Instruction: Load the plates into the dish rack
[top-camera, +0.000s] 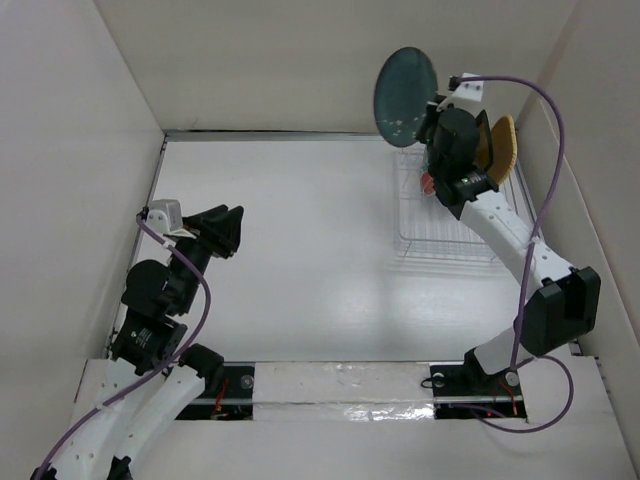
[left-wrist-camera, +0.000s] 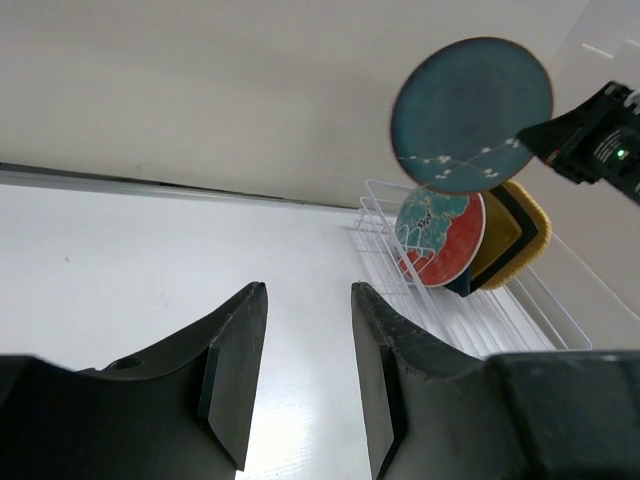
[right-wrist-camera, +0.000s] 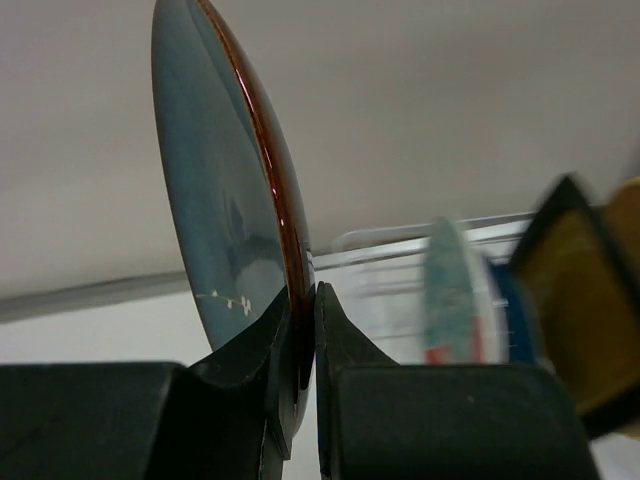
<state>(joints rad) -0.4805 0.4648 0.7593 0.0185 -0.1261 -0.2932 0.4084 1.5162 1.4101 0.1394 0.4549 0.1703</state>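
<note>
Right gripper pinches rim of teal plate; left gripper spread, empty. We're prob. on the last one; next we lower it into rack, upper right.

White links, purple cables; left gripper, right gripper black.

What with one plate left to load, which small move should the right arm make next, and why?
Probably lower the right tool, shut on the rim of the teal plate, down toward the rack. The plate hangs upright above the rack, which shows free room in front of the red plate standing in it.
</note>
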